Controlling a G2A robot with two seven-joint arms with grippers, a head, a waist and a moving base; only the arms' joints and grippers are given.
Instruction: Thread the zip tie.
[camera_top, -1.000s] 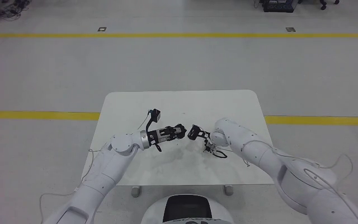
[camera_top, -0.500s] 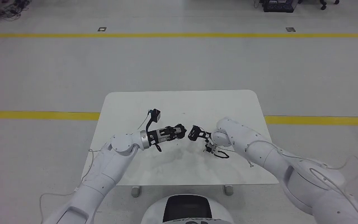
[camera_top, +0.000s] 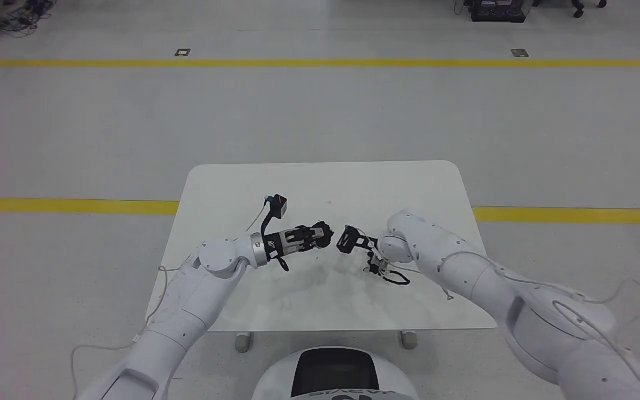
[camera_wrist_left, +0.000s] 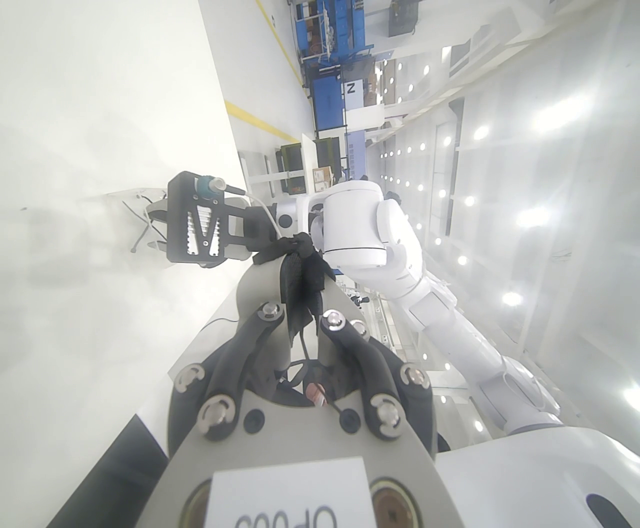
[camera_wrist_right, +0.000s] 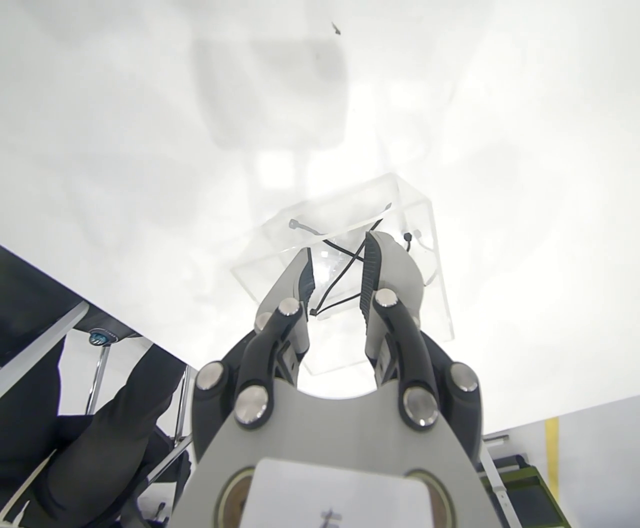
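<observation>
Since the right gripper (camera_wrist_right: 339, 247) hangs half-open over the clear box (camera_wrist_right: 435, 300) on the table (camera_top: 230, 190), it would do best to drop straight between the walls and close on one of the zip ties (camera_wrist_right: 300, 227) near its head, clear of where they cross. By count: one table, two grippers, one box, and seemingly three ties, though they overlap. The left gripper (camera_wrist_left: 285, 272) is pinched narrow on a black strip (camera_wrist_left: 305, 280).
</observation>
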